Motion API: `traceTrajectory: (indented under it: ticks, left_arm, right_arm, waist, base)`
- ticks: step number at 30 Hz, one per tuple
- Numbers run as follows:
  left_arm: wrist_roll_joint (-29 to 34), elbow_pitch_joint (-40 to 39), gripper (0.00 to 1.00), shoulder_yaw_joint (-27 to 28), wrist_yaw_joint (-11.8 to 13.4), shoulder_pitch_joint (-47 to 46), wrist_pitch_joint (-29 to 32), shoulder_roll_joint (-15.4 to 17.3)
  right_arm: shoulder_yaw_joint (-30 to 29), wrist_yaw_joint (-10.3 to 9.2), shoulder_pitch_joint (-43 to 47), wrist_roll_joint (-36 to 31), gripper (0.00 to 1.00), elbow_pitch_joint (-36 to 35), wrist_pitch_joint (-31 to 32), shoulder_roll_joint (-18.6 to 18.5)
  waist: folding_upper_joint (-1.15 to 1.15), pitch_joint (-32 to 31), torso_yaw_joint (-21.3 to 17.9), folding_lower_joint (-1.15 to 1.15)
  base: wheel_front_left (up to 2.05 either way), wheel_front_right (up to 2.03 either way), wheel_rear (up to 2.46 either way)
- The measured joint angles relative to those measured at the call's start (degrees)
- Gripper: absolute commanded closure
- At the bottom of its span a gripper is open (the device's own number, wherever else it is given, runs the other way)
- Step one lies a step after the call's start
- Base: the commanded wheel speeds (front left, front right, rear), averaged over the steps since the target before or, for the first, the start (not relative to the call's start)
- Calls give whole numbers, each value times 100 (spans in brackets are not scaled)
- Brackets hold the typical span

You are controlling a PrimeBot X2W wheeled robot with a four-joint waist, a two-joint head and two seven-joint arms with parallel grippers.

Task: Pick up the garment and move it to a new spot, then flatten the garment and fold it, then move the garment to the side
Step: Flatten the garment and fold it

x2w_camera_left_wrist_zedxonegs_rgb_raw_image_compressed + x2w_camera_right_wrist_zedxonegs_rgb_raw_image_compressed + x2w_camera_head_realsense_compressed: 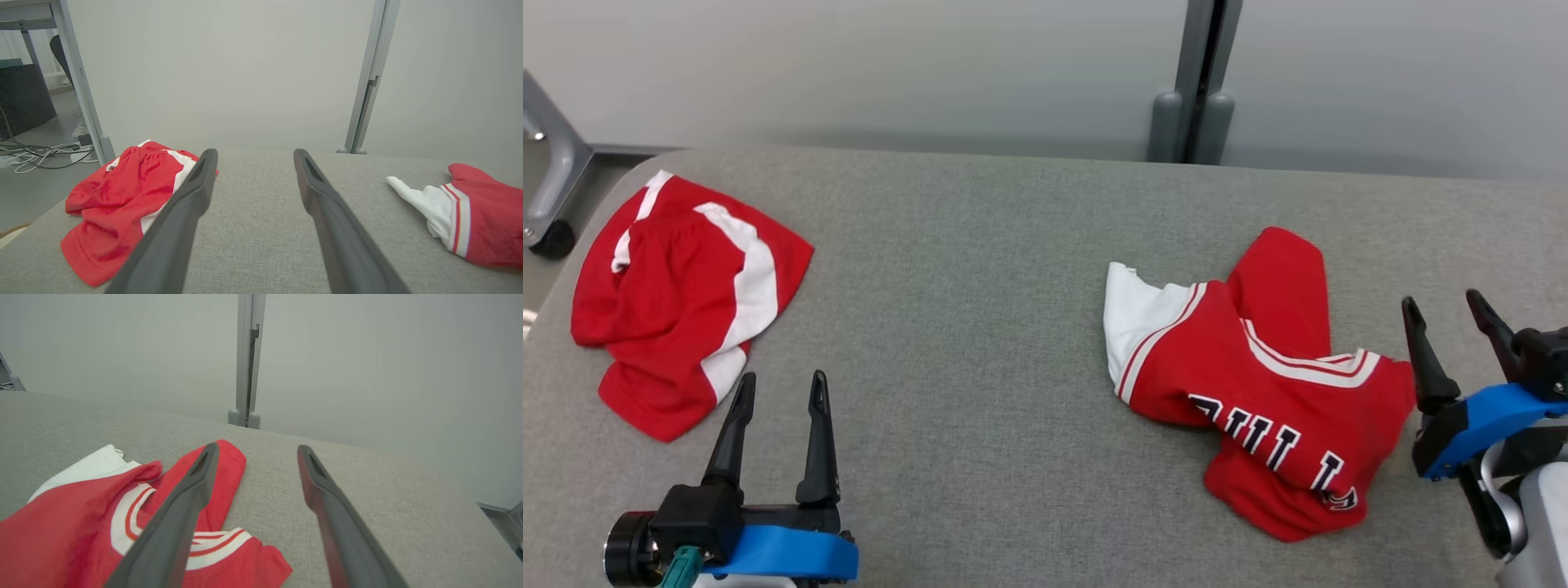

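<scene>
Grey fabric table [980, 327] under a pale wall, and the red jersey [1258, 384] lies crumpled on its right half, white cloth showing at one edge. The right gripper [1441, 300] hovers just beside it, fingers spread, holding nothing. The left gripper [783, 377] is spread and empty too, near the red shorts [678, 302]. The pickup looks unstarted; next, drop onto a raised fold and pinch.
</scene>
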Motion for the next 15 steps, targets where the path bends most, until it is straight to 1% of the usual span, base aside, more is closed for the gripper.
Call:
traceTrajectory:
  ticks: [6,15]
  left_arm:
    - [42,4,0,-7,-35,-190,1,-46]
    - [73,44,0,18,-78,-302,0,-96]
  right_arm:
    - [-120,0,-111,70,0,1050,41,-178]
    - [-110,0,-258,302,0,2253,-4,-145]
  waist:
    - [0,250,186,0]
    - [-1,455,358,-1]
  base:
    - [0,0,0]
    - [0,0,0]
